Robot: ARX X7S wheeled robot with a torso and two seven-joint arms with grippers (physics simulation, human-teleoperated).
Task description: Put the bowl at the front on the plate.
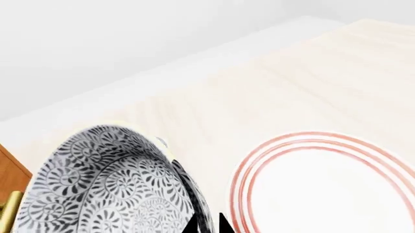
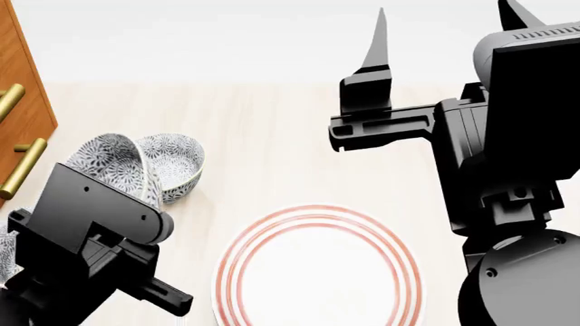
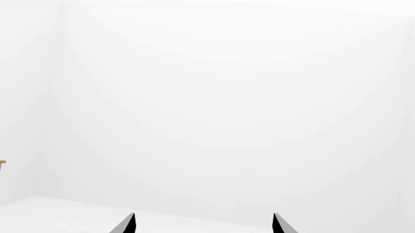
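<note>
Pale wood-grain tabletop [image 2: 272,136] under white walls. Small deep ceramic bowl with blue-grey chrysanthemum pattern [image 2: 113,166], tilted and lifted clear, rim pinched in left hand [image 2: 136,204], beside another look-alike bowl [image 2: 176,163]. Wide white red-ringed plate [image 2: 317,272] near, awaiting it. Right hand [image 3: 202,225] raised aside, parted, carrying nothing, likely keeping clear.

Left tool [image 2: 136,197] clamped low; right tool [image 2: 444,27] raised, fingers spread.
</note>
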